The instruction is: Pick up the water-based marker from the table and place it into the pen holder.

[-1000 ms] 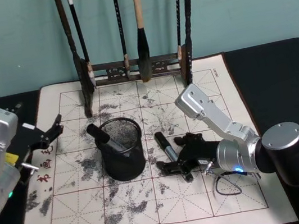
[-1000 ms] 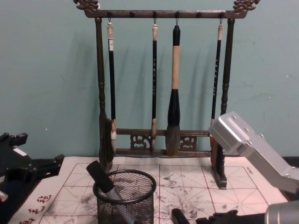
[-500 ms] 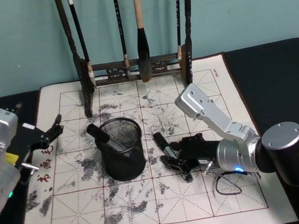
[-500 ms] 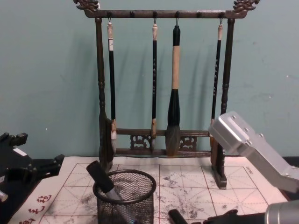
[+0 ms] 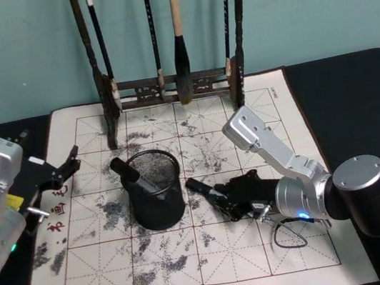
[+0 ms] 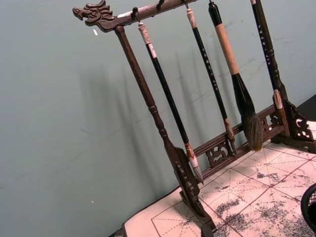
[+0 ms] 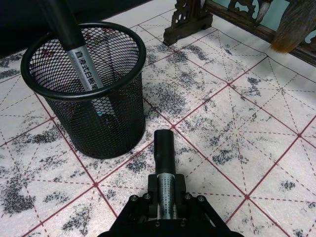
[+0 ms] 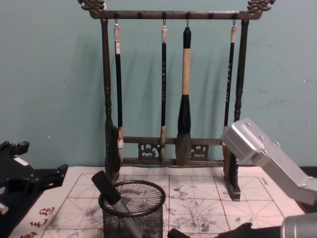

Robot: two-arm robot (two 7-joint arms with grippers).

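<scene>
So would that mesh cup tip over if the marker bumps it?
It would probably slide or wobble: the pen holder is see-through wire mesh, so likely light. Its short, wide shape should resist tipping, though the leaning marker inside adds slightly lopsided weight.

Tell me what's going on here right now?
The right hand is gripping a marker low over the ink-stained mat, just beside the black mesh cup. The marker's free end points toward the cup, and it is not in the cup yet. A second marker leans inside the cup. The left hand sits parked at the mat's left edge.
</scene>
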